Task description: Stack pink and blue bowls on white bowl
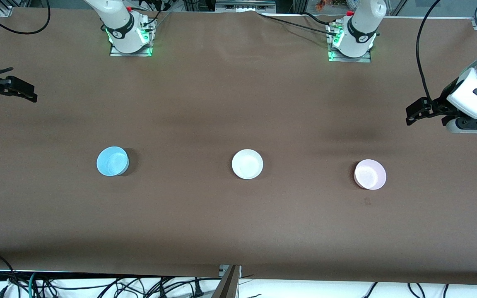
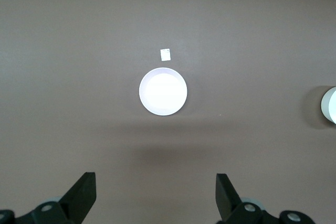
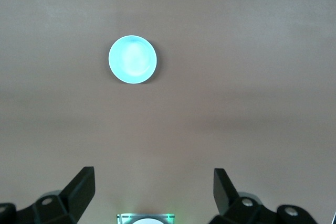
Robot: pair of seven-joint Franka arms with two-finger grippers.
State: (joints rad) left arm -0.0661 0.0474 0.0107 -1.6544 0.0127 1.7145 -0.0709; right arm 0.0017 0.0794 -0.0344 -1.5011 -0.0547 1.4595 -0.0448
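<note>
Standing apart in a row on the brown surface (image 1: 238, 95), blue bowl (image 1: 112, 161), white bowl (image 1: 247, 164) and pink bowl (image 1: 370, 174) wait beneath wide-open, empty left gripper (image 1: 418, 114) and right gripper (image 1: 23, 92), where thin, probably slippery rims risk a bowl skidding or tipping on pinching

The left wrist view looks straight down on the brown table (image 2: 63, 35). The left gripper (image 2: 156, 195) hangs high over it with its two dark fingers (image 2: 83, 195) spread wide and nothing between them. Ahead of the gap between the fingers, well apart from both, sits a round bowl (image 2: 163, 91), upright, washed out to near white in this view so its colour cannot be told. A small white square tag (image 2: 166, 54) lies on the table just beside the bowl's rim, on the side away from the gripper. At the picture's edge, off to one side of the fingers, a second pale bowl (image 2: 330, 105) shows only in part
</note>
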